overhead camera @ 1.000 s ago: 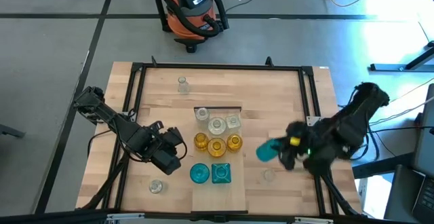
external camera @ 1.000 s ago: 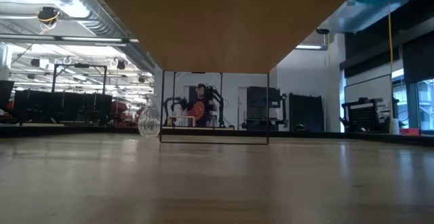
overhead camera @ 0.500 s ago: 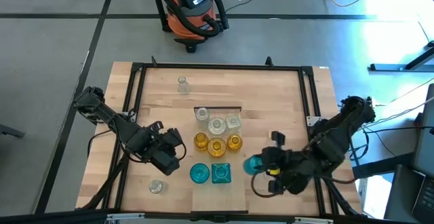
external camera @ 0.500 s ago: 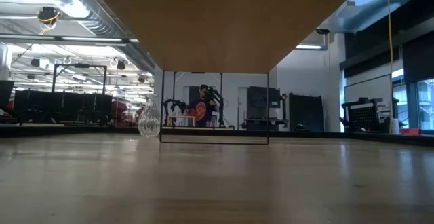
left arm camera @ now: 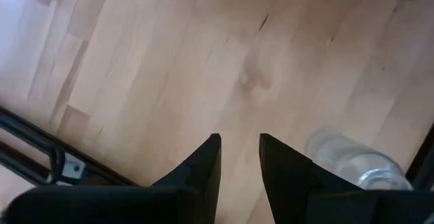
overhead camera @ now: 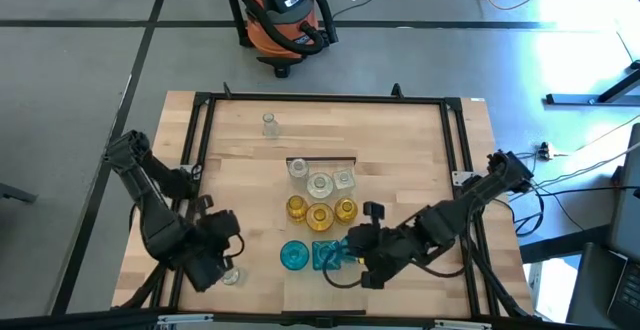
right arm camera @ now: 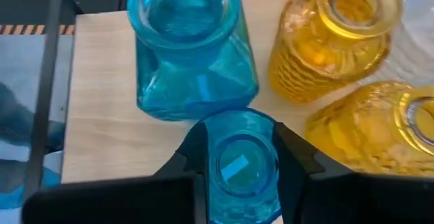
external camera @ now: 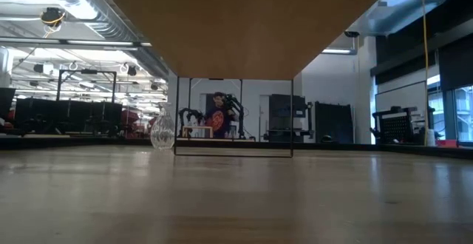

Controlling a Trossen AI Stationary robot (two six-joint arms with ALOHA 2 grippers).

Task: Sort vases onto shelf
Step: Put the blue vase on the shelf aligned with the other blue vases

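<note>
5 clr, 3 amber, 3 teal vases (overhead camera: 320, 184)

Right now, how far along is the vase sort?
Done: eight small glass vases already stand on the pale wooden shelf: three clear, three amber-yellow, two teal-blue. In hand: the right gripper has its jaws shut on a third teal-blue glass vase, held beside the square teal one. Left: a clear vase far back on the table, and another beside the empty left gripper.

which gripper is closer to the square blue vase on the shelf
Right. The right gripper, holding a teal vase, is right beside the square blue vase; the left gripper is far off.
</note>
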